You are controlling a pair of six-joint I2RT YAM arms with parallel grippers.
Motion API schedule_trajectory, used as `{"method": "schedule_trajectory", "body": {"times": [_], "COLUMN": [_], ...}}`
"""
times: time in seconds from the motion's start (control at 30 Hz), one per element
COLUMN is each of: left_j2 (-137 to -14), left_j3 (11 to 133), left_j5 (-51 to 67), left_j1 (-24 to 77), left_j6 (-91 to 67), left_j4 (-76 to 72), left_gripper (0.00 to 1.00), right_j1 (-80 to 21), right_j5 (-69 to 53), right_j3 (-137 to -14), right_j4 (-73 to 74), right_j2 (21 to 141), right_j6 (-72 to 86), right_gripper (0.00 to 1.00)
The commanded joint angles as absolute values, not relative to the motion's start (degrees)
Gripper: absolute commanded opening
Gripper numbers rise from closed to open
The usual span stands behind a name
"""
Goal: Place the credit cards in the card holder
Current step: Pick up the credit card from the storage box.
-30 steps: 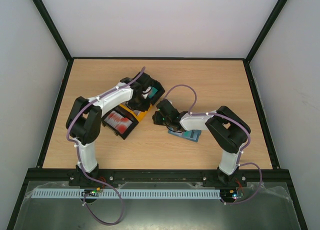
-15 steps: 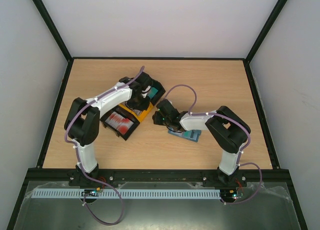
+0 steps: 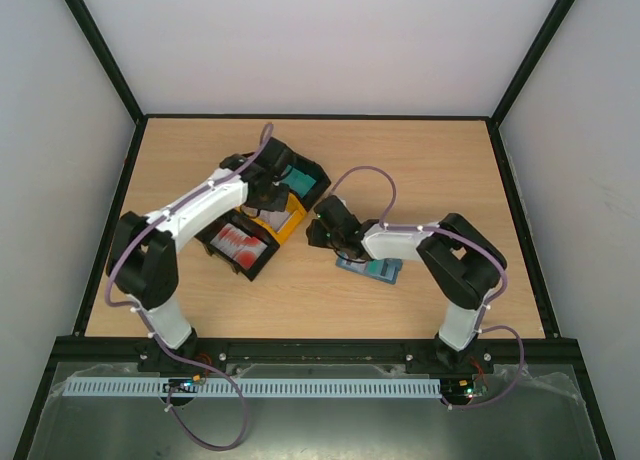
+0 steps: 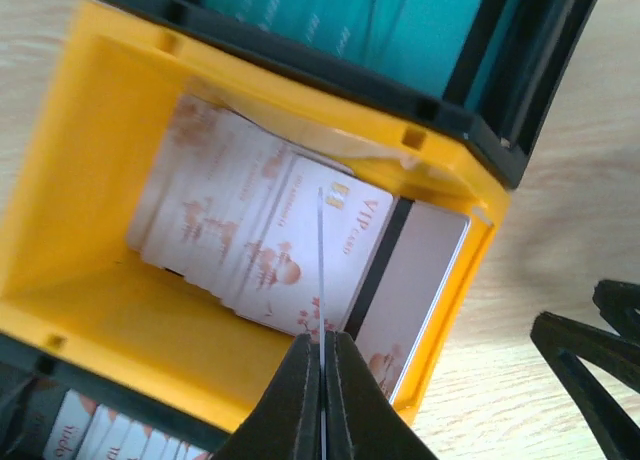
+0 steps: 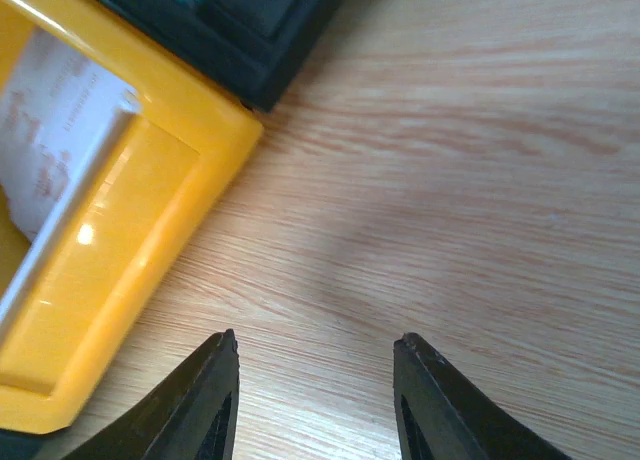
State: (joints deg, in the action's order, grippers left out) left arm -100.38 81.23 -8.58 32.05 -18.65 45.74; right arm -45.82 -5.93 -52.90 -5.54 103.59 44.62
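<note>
Several white credit cards (image 4: 245, 245) with red printing lie in a yellow tray (image 4: 90, 310). My left gripper (image 4: 322, 342) is shut on one card (image 4: 320, 265), held upright and seen edge-on as a thin line above the stack. From above, the left gripper (image 3: 266, 183) hangs over the yellow tray (image 3: 291, 224). The slate-blue card holder (image 3: 371, 270) lies on the table, partly under the right arm. My right gripper (image 3: 318, 231) is open and empty just right of the tray. In the right wrist view its fingers (image 5: 225, 365) hover over bare wood.
A black tray of teal cards (image 3: 305, 184) adjoins the yellow tray at the back. Another black tray of red-and-white cards (image 3: 238, 245) sits in front left. The yellow tray's corner (image 5: 120, 260) lies close to the left of the right gripper. Black frame rails border the table.
The left jaws have closed onto a card standing on edge over the yellow tray. The left arm has stretched out, its elbow swinging left. The right arm stays put.
</note>
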Motion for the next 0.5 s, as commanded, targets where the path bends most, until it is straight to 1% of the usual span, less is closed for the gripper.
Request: {"method": "schedule_trajectory", "body": {"times": [0.0, 0.17, 0.3, 0.47], "left_j2": [-92.58, -83.84, -78.83, -74.34], "left_j3": [78.95, 75.63, 72.49, 68.29], "left_j5": [-11.15, 1.67, 13.37, 29.62], "left_j1": [31.35, 31.42, 31.44, 32.02], "left_j6": [-20.92, -20.90, -23.28, -32.34], "left_j4": [41.01, 34.08, 27.21, 14.22], "left_gripper": [0.03, 0.03, 0.02, 0.03], "right_j1": [-44.51, -42.29, -41.07, -40.46], "right_j5": [-4.78, -10.35, -16.60, -21.90], "right_j3": [-54.64, -50.77, -44.95, -40.27], "right_j4": [-3.50, -5.04, -9.49, -15.83], "right_j2": [97.70, 88.40, 77.46, 65.32], "right_j6": [44.86, 45.24, 47.61, 54.56], "right_gripper": [0.42, 0.47, 0.53, 0.65]}}
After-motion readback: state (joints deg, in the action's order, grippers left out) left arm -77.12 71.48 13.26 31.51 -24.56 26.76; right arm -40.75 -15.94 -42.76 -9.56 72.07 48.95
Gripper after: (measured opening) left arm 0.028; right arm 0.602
